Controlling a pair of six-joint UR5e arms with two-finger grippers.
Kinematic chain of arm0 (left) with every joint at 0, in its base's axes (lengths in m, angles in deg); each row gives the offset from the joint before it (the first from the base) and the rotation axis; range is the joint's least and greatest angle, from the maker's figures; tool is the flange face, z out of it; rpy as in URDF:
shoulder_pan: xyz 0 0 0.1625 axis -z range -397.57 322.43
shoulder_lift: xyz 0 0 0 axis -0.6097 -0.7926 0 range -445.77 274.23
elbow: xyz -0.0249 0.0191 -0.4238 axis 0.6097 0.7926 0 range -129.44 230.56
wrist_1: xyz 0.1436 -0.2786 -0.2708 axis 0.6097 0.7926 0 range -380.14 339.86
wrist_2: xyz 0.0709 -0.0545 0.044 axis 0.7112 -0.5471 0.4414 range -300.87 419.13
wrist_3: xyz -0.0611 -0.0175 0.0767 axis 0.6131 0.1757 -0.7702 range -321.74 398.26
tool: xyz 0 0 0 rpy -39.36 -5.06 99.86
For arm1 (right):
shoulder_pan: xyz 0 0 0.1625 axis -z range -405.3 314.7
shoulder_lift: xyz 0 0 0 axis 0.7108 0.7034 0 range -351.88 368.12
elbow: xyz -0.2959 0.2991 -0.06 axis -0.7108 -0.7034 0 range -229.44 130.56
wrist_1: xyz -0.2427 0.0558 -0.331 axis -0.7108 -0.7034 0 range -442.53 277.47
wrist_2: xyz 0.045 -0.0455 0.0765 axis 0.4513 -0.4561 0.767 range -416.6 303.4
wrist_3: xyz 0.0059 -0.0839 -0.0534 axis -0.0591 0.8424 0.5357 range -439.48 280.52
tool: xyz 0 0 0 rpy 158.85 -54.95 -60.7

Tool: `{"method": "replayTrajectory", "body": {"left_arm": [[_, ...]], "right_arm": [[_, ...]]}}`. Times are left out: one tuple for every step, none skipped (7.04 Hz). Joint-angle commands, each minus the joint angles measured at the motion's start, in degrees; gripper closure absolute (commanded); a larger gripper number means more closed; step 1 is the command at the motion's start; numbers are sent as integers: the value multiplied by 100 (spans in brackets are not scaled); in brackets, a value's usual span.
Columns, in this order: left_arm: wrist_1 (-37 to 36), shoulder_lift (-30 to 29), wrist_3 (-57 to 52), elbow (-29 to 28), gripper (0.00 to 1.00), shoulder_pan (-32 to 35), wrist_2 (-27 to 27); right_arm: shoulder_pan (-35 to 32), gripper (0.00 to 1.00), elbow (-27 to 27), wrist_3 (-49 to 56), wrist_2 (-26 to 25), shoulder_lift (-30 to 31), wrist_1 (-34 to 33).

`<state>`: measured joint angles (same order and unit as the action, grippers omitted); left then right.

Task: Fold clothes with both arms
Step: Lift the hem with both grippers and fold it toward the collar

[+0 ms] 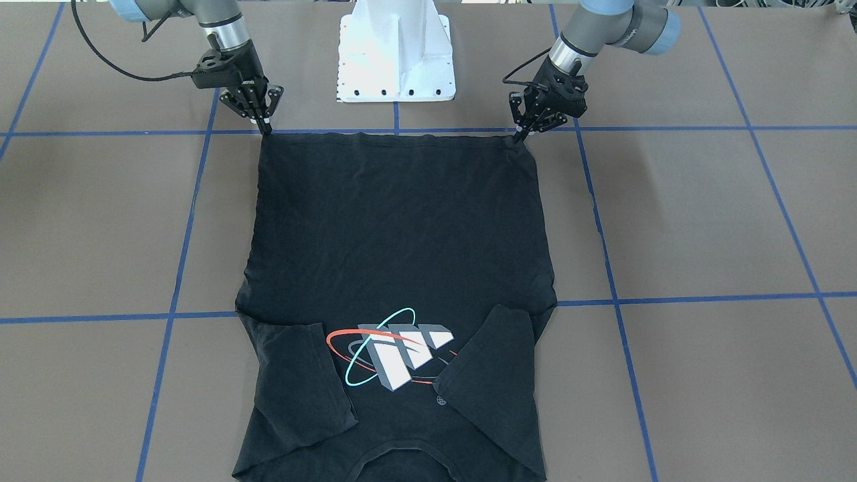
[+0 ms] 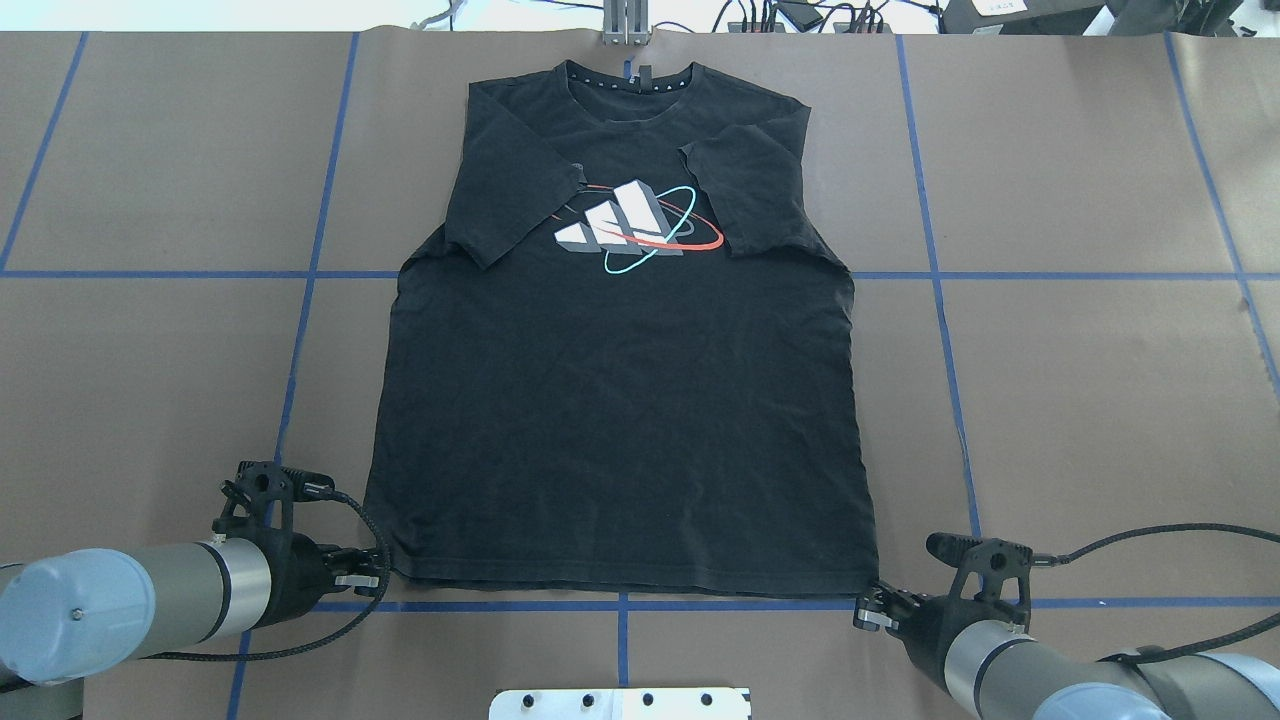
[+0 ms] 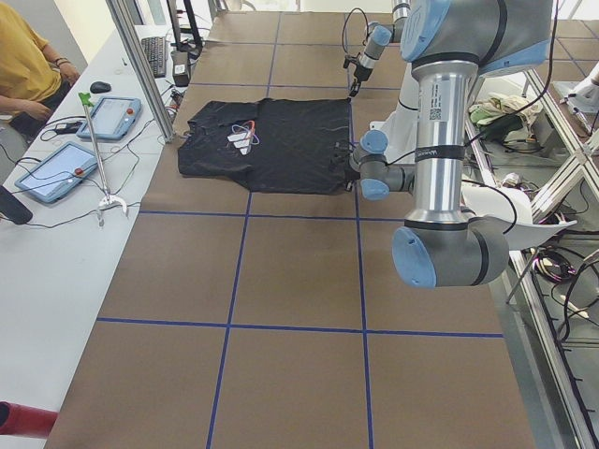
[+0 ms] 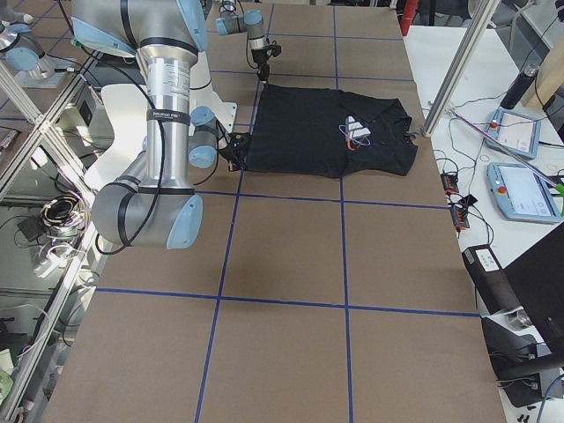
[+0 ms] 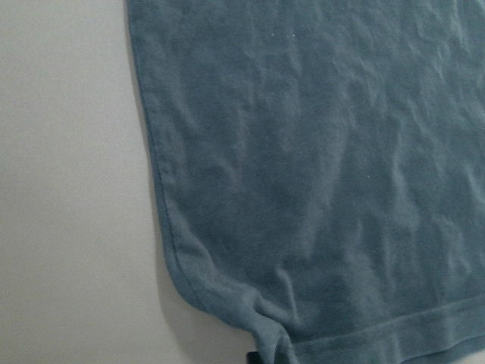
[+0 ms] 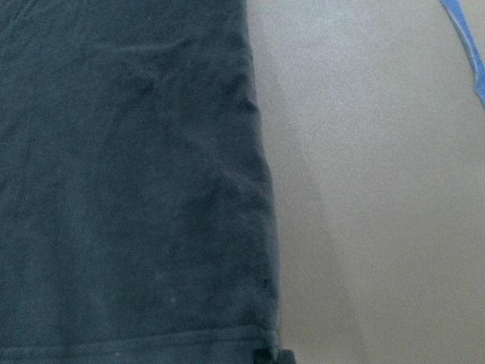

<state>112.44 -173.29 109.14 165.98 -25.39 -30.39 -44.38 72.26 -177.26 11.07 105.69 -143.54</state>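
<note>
Brown table point(image 2: 1050, 400), T-shirt point(image 2: 620, 400); tablets point(image 3: 49, 171) side-views only

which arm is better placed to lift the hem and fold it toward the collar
Neither alone; they look evenly placed. The left gripper pinches one hem corner of the T-shirt, on its own side, and the right gripper pinches the other corner. Lifting both together should keep the hem straight.

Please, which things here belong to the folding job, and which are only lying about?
Job: T-shirt; left gripper and right gripper, each pinching a hem corner.
Lying about: white pedestal base; tablets on the side bench.
</note>
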Motion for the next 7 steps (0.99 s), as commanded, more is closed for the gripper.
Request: {"method": "replayTrajectory", "body": {"left_arm": [[-701,7,-842,723,100,606,-781],[-1229,-11,-1074,1181,100,924,-1178],[-1626,-11,-1328,1568,100,1092,-1521],[-1856,24,-1366,1815,100,1103,-1794],[-1867,68,-1366,1975,100,1111,-1971],[-1841,216,-1366,2194,100,963,-2042],[-1858,374,-1296,2613,100,240,-2069]], "right_arm": [[-763,100,667,275,811,357,2],[-1283,100,915,695,1523,411,2],[-1549,100,1135,908,2113,464,2],[-1577,100,1354,1084,2728,508,11],[-1369,100,1591,1094,3143,569,19],[-819,100,1924,1103,3269,822,19],[-317,100,2232,1147,3279,999,19]]}}
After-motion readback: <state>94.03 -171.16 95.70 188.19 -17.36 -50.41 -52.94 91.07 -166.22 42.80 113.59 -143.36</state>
